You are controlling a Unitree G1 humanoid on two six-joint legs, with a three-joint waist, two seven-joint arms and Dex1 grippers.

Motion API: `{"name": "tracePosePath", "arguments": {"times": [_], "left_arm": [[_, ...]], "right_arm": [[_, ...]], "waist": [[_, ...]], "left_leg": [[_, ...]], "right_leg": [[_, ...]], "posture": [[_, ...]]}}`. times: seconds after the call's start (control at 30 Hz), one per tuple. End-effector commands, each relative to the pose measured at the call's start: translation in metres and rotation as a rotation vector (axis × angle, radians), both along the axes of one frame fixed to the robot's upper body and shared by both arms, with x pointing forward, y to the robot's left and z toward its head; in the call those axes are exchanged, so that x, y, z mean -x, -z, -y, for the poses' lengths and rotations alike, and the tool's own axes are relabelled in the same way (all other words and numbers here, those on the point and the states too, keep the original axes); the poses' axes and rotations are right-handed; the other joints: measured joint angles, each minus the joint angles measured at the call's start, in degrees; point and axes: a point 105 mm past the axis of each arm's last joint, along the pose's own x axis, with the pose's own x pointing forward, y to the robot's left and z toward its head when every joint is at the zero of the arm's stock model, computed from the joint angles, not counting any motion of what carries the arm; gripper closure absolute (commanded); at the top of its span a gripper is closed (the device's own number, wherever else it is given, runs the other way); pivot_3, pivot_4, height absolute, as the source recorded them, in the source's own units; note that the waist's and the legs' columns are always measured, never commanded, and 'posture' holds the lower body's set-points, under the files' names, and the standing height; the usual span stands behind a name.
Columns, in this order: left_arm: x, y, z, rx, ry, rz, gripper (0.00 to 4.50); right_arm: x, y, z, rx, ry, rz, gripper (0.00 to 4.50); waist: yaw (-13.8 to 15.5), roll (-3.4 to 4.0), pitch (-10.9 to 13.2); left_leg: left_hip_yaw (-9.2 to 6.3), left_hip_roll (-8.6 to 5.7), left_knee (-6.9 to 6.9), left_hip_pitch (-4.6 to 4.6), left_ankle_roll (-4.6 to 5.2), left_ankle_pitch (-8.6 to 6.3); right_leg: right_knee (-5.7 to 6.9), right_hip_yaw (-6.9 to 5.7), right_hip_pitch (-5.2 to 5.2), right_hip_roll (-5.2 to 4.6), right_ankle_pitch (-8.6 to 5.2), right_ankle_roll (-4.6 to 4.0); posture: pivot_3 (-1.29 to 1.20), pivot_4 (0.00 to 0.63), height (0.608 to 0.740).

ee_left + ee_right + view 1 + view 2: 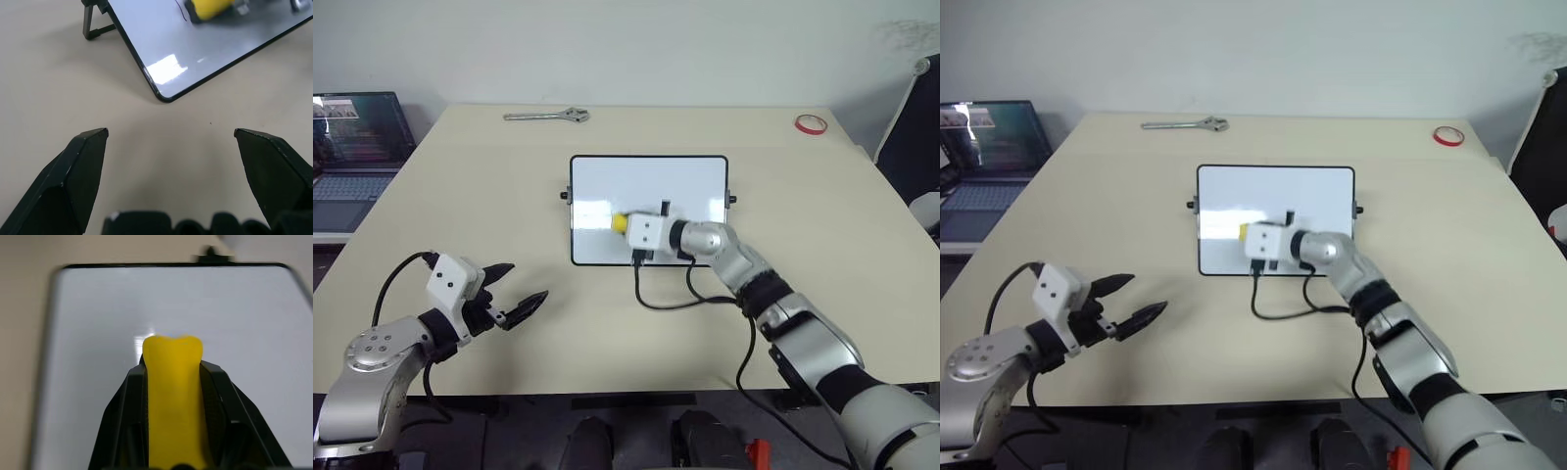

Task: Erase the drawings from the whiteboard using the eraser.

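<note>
The whiteboard (649,186) lies flat at the middle of the bench (460,196), long side across the robot's front, with a small black knob on each short side. It serves as the landmark for all positions below.

Right end effector (625,225): positioned over the whiteboard's near left part, pointing toward the board's left edge. Its two black fingers (124,416) are pinched on the eraser (173,396), one on each long side. The yellow block sticks out past the fingertips over the white surface. Whether the eraser touches the board cannot be told.

Drawings: one thin dark stroke (182,11) shows on the whiteboard just beside the eraser in the left wrist view. The board surface ahead of the eraser in the right wrist view is plain white.

Left end effector (514,289): located off the whiteboard, near its near left corner, over bare bench. Its fingers (78,171) are spread wide and hold nothing.

Other items:
- Wrench (548,116): beyond the whiteboard's far edge, near the far side of the bench.
- Red tape ring (810,124): beyond the whiteboard's far right corner.
- Laptop (357,147): well apart from the whiteboard's left side, off the bench.
</note>
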Motion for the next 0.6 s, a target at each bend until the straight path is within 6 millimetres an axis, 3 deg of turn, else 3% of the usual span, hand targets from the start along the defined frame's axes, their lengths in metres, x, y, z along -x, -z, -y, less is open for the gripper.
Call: {"name": "tracePosePath", "arguments": {"times": [0.03,0.1,0.23,0.3,0.4,0.5,0.6], "left_arm": [[-0.003,-0.009,0.001,-0.025,0.023,0.040,0.00],[-0.002,-0.007,0.002,-0.027,0.030,0.034,0.00],[-0.004,-0.008,0.004,-0.025,0.036,0.039,0.00],[-0.005,-0.009,0.005,-0.025,0.039,0.039,0.00],[-0.006,-0.012,0.010,-0.023,0.044,0.044,0.00],[-0.006,-0.015,0.013,-0.023,0.048,0.045,0.00],[-0.006,-0.016,0.015,-0.022,0.045,0.044,0.00]], "right_arm": [[-0.019,0.002,0.024,0.008,0.161,0.044,3.41],[-0.029,-0.022,0.022,-0.099,0.221,0.120,3.41],[-0.027,-0.040,0.007,-0.174,0.197,0.164,3.41],[-0.024,-0.037,-0.003,-0.155,0.170,0.143,3.41],[-0.014,-0.008,-0.011,-0.025,0.105,0.008,3.41],[-0.002,0.017,-0.006,0.097,0.057,-0.115,3.41],[-0.011,0.005,-0.004,0.060,0.097,-0.057,3.41]], "waist": [[0.0,0.01,0.0],[0.0,0.03,0.0],[0.1,0.03,0.0],[-0.2,0.03,0.0],[-0.3,0.03,0.0],[-0.4,0.04,0.0],[-0.3,0.05,0.0]], "left_leg": [[0.00,0.00,0.02,0.00,0.03,0.03],[0.01,-0.01,0.02,0.00,0.13,0.09],[-0.03,-0.01,0.02,-0.16,0.14,0.11],[-0.02,0.00,0.01,-0.31,0.14,0.11],[-0.02,0.01,-0.05,-0.34,0.12,0.08],[-0.04,0.05,-0.09,-0.33,0.11,0.06],[-0.17,0.09,-0.09,-0.32,0.10,0.06]], "right_leg": [[0.00,0.01,0.01,0.01,-0.01,0.01],[0.00,0.02,0.00,0.02,-0.02,0.05],[0.00,0.00,-0.15,0.02,0.02,-0.02],[-0.05,-0.01,-0.27,0.03,0.03,-0.04],[-0.10,-0.01,-0.28,0.03,0.04,-0.05],[-0.20,-0.03,-0.25,0.03,0.04,-0.05],[-0.28,-0.13,-0.17,-0.01,0.04,-0.04]], "posture": [[0.00,0.150,0.740],[0.00,0.150,0.740],[0.00,0.150,0.740],[0.00,0.150,0.740],[0.00,0.150,0.740],[0.00,0.150,0.740],[0.00,0.150,0.740]]}}
